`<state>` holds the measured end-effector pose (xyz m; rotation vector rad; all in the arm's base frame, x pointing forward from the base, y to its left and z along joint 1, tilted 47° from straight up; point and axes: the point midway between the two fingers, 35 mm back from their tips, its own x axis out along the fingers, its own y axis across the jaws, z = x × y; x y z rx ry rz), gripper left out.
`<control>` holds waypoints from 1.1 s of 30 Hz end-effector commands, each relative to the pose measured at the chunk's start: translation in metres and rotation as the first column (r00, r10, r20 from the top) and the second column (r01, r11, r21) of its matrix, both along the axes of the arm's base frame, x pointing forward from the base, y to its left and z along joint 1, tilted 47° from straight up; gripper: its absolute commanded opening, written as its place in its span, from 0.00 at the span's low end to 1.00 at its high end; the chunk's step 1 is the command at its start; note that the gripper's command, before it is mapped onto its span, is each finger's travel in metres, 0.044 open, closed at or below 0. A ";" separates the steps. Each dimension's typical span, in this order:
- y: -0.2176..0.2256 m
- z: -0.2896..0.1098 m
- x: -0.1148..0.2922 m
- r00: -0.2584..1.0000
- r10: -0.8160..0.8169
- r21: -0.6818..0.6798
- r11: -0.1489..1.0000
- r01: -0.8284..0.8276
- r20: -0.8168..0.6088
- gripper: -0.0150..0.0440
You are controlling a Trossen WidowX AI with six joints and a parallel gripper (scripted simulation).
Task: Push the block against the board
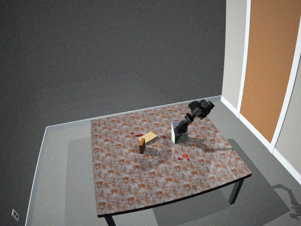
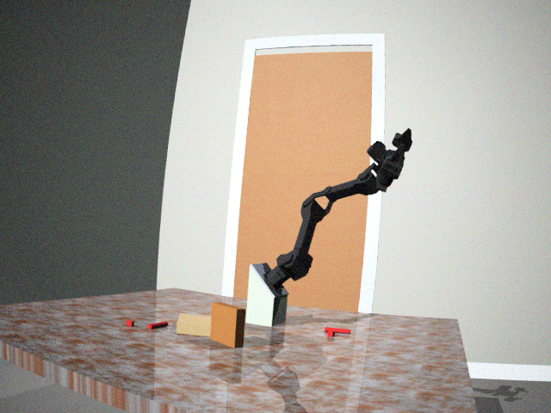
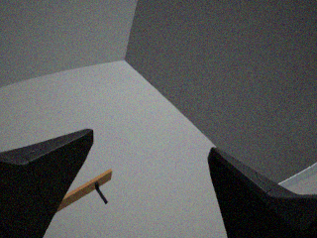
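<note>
Your arm (image 2: 306,231) stretches up and away from the table (image 1: 170,189), its gripper (image 2: 397,146) raised high in front of the wall beside the orange door (image 2: 311,177), well clear of both wooden parts. The jaws stand wide apart with nothing between them; in the wrist view the two dark fingers frame mostly grey walls and floor.

Down on the mottled table, the block (image 1: 142,146) stands on edge, darker brown, right at one end of the pale board (image 1: 148,136), which lies flat. In the top view you see the two meeting at a corner-like joint; in the exterior view the block (image 2: 228,323) hides the board's (image 2: 192,324) near end, so you cannot tell whether the faces fully touch or whether an edge is even.

Small red markers (image 1: 186,156) lie scattered on the table around the pair, one short bar (image 1: 138,134) just beside the board. The arm's pale base (image 2: 260,298) stands near the block, apart from it.
</note>
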<state>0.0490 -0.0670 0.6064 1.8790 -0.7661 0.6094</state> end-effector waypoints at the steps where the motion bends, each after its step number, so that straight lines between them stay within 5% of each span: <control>1: 0.000 0.000 0.000 1.000 0.000 0.000 1.000 0.000 0.000 0.89; 15: 0.038 -0.016 0.073 0.970 -0.148 -0.215 0.971 0.105 -0.194 0.26; 33: 0.072 -0.054 0.171 0.844 -0.386 -0.589 0.801 0.106 -0.372 0.25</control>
